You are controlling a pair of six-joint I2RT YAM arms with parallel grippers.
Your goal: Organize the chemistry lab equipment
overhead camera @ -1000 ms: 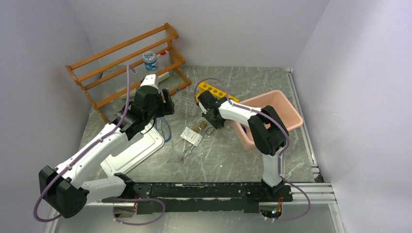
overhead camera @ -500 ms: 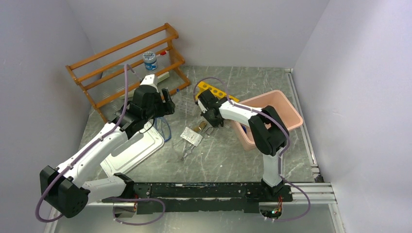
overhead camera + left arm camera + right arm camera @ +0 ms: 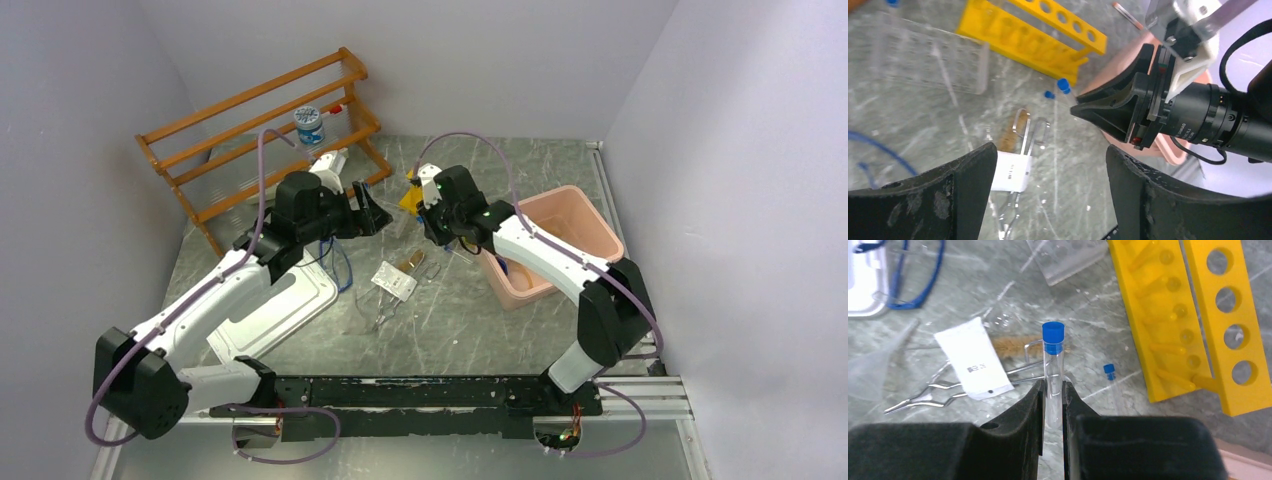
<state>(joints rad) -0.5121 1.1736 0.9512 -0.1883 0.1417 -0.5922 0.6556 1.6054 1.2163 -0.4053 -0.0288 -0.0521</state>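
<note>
My right hand (image 3: 1052, 399) has lifted a blue-capped tube (image 3: 1053, 354), ready for the yellow rack (image 3: 1223, 280); my left hand (image 3: 1050, 172) is wide open.

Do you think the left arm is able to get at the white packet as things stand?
Probably yes: the left gripper is open and hovers near the white packet, which lies uncovered below it. It rests on the metal tweezers, so a grasp might catch those too.
</note>
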